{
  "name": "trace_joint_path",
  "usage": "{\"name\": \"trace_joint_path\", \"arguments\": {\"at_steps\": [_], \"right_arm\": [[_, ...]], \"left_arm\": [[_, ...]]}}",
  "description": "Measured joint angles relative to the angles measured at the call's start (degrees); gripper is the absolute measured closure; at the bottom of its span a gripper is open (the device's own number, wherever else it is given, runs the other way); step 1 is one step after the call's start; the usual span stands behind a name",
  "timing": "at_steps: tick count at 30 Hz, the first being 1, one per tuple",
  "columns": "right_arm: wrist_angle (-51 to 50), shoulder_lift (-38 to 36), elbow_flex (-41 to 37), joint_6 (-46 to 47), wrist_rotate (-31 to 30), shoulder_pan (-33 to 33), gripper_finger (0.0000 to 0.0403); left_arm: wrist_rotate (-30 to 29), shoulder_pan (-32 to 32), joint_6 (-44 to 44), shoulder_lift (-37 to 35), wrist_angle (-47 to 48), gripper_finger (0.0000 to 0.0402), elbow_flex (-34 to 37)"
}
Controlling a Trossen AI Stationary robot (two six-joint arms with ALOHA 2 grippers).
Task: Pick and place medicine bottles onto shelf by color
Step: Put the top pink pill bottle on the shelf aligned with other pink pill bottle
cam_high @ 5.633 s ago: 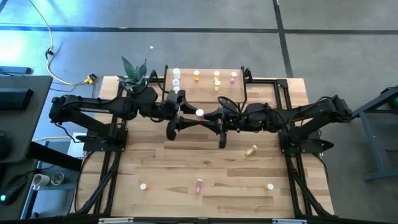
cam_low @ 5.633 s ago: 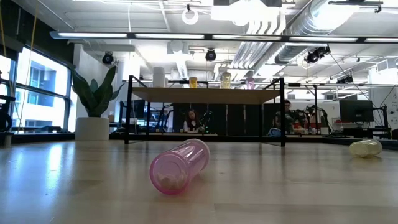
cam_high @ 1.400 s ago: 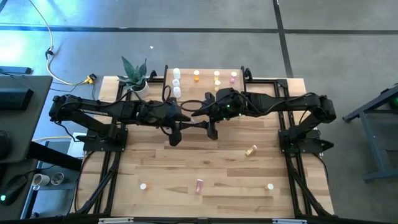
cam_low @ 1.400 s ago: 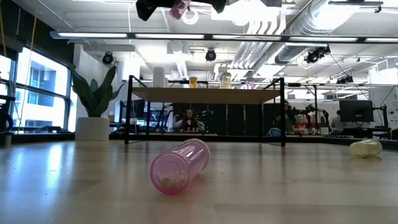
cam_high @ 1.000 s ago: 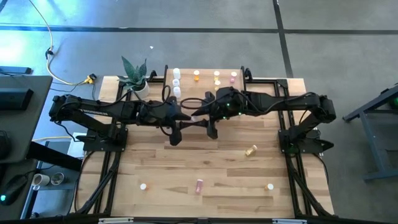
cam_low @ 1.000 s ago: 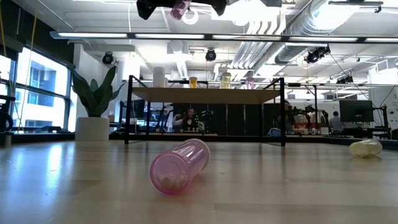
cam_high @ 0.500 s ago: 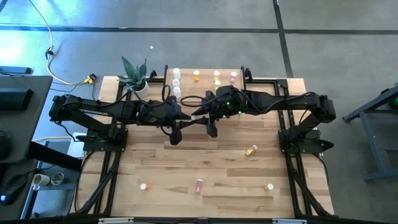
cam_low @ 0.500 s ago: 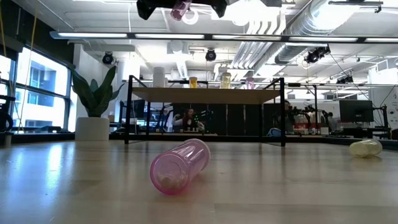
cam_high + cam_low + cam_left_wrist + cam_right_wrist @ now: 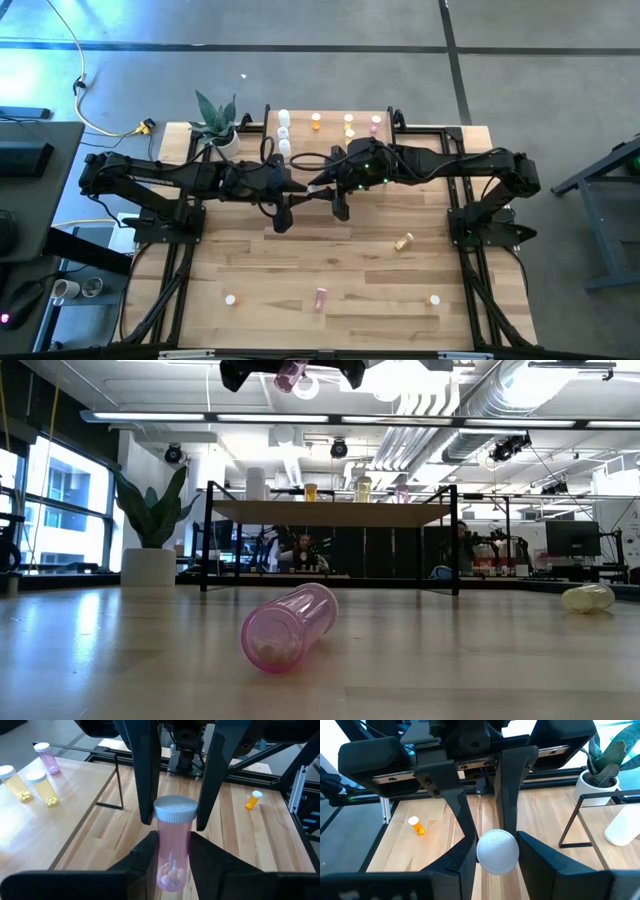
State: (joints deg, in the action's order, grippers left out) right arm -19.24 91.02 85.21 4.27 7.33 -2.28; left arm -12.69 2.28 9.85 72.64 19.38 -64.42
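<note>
Pinching one pink bottle (image 9: pixel 171 845) between them, both jaws meet beside the shelf (image 9: pixel 330 150).

Two matte black jointed arms (image 9: pixel 160 176), looped dark cables, flat tapering fingers (image 9: pixel 142 775) on each end effector (image 9: pixel 312 188)

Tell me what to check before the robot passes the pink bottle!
1. Left tool shut on the pink bottle, low on its body: ok.
2. Right tool closed on both sides of the cap: ok.
3. Cap on the bottle: ok.
4. Bottle held up off the table: ok.
5. Free space on the shelf near the pink one already there: ok.
6. Right tool's grip firm enough for the left to let go: cannot tell.
</note>
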Motion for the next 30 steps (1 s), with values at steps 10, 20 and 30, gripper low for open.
{"name": "trace_joint_path", "arguments": {"at_steps": [10,20,30], "right_arm": [[-0.3,0.0,0.0,2.4,0.0,0.0,0.0280],[-3.1,-1.5,-0.1,3.3,-4.2,0.0,0.0280],[-6.5,-6.0,-0.1,6.2,-11.0,-0.4,0.0280]], "left_arm": [[0.0,0.0,-2.6,0.0,0.2,0.0240,0.0],[-0.8,0.0,-2.8,-0.7,0.9,0.0177,0.0],[-1.6,1.7,-4.0,-5.3,4.4,0.0181,0.0]]}}
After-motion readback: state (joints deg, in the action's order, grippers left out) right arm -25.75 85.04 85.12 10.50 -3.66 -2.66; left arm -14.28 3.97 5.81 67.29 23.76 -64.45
